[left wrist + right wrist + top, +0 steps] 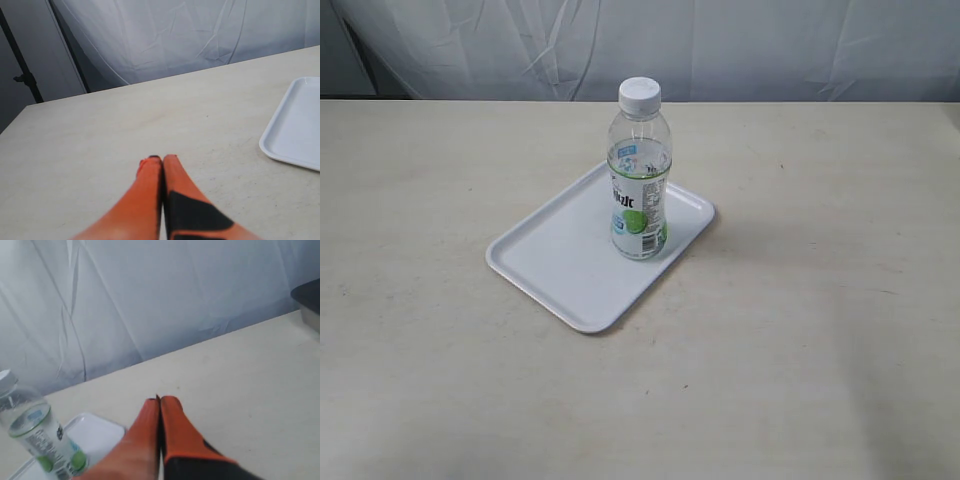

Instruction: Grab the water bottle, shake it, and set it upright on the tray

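Right wrist view: water bottle [37,432] upright on tray [97,432], apart from right pincer [159,401], pressed together; left pincer [161,159] likewise.

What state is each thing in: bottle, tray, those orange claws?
Small clear plastic water bottle with white cap: upright, capped, partly full.
Flat white rectangular plastic tray: flat on the beige table, bottle standing on it.
Left orange gripper: shut, empty.
Right orange gripper: shut, empty.

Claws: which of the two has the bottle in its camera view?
The right claw: its view shows the bottle on the tray. The left claw sees only the tray's edge.
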